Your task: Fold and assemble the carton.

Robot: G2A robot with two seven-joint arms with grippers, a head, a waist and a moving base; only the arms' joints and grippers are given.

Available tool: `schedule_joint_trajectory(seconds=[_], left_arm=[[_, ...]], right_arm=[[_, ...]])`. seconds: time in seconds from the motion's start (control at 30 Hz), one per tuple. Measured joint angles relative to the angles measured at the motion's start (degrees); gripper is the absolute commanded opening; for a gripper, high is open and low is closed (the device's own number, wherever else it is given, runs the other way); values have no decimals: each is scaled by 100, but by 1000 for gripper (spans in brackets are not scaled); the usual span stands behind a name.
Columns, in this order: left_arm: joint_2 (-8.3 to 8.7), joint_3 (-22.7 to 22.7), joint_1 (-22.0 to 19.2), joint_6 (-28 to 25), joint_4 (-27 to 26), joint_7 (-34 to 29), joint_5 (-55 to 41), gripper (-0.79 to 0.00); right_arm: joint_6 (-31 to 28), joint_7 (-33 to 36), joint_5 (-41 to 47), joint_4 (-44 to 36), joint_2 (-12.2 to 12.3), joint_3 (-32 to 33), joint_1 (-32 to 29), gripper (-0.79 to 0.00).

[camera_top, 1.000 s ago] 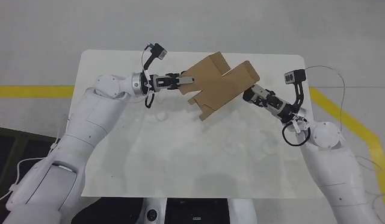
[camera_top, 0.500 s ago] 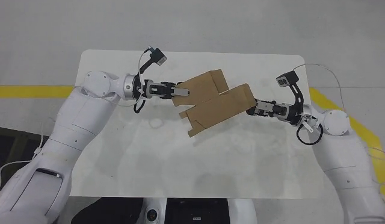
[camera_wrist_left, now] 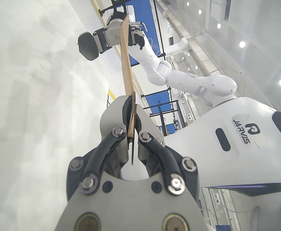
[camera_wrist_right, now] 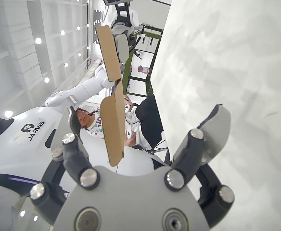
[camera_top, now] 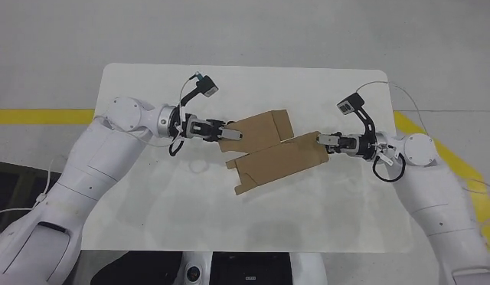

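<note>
Swinging closer to me, the flat brown cardboard carton (camera_top: pixel 279 158) is hanging over the white table (camera_top: pixel 153 208). I'm clamping its thin edge in my left gripper (camera_top: pixel 233 134); my right gripper (camera_top: pixel 323 140) is gaping around the opposite end.

Your top view looks straight down on the table (camera_top: pixel 153 216) from above both arms. The left wrist camera sits close behind the left gripper (camera_wrist_left: pixel 131 111), and the right wrist camera behind the right gripper (camera_wrist_right: pixel 144 114). Each faces along the carton (camera_top: pixel 279 156) toward the other arm. All three views share that carton.
</note>
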Motion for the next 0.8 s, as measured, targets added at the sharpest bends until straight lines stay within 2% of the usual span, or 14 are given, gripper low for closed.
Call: schedule_joint_trajectory(seconds=[0.17, 0.23, 0.3, 0.43, 0.5, 0.8], left_arm=[[51, 213, -61, -93, 2, 93, 40, -785], [71, 291, -87, -139, 9, 139, 69, -785], [95, 384, -121, -205, 26, 204, 111, -785], [146, 604, -222, -482, 71, 480, 367, -785], [167, 709, -267, -568, 100, 568, 362, -785], [278, 1151, -485, -714, 212, 715, 131, -785]], right_arm=[[90, 90, 62, -168, 72, -227, 25, 0], [119, 119, 96, -240, 103, -291, 25, -49], [141, 142, 115, -305, 134, -384, 26, -28], [84, 84, 124, -358, 178, -594, 51, -191], [39, 39, 120, -361, 197, -673, 72, -397], [-135, -134, 69, -414, 329, -1029, 199, -502]])
